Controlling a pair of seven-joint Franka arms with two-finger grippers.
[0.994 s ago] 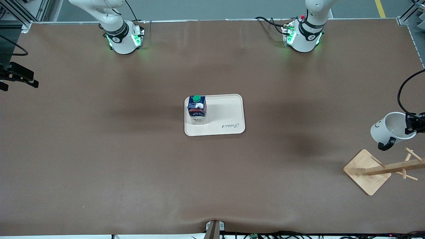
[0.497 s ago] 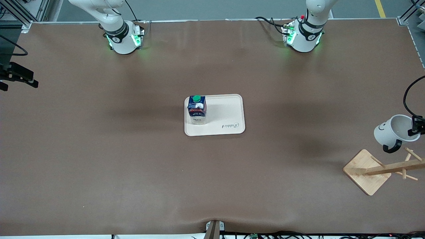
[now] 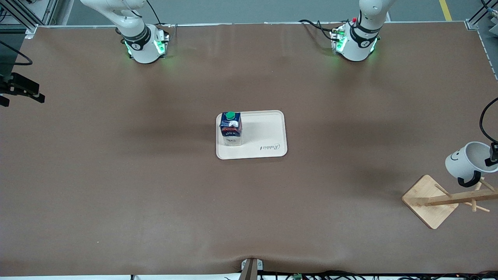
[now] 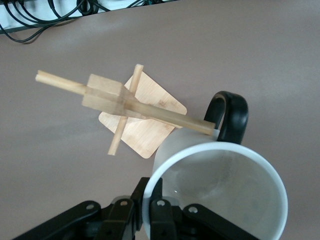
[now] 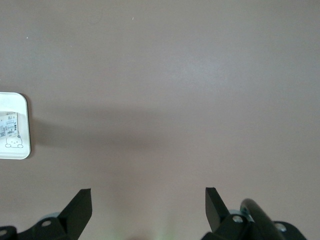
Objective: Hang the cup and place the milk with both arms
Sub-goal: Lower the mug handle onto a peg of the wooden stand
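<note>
Even overhead light, soft shadows on table (image 3: 155,194); bases glow green; left wrist view: rack (image 4: 125,102) w/ slight blur

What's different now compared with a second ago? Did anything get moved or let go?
The left gripper, still shut on the cup's rim, carried the cup down toward the wooden rack; its black handle is now at the tip of a peg. Nothing was let go. The milk stayed on the tray, and the right gripper stayed open, waiting over bare table.

Cup (image 3: 465,162) in left claw (image 3: 493,154) now lower, closer to wooden rack (image 3: 447,199)
</note>
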